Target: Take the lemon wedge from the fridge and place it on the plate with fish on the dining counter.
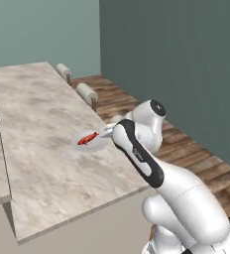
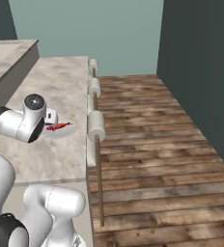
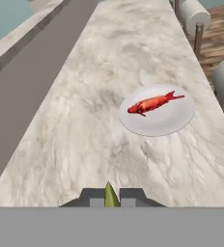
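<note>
Lemon wedge (image 3: pixel 111 195) sits pinched between the closed fingers of our gripper (image 3: pixel 112 198), short of the plate (image 3: pixel 174 120) on the counter (image 3: pixel 85 120); we should advance over its bare rim, clear of the fish (image 3: pixel 154 102), before releasing.

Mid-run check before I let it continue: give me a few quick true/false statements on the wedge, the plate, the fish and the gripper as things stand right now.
1. The gripper is shut on the lemon wedge. True.
2. The lemon wedge already lies on the plate. False: it sits between the fingertips, short of the plate.
3. The fish lies on the plate. True.
4. The plate stands on the wooden floor. False: it rests on the dining counter, near the edge by the stools.
5. The fish is blue. False: it is red-orange.
</note>
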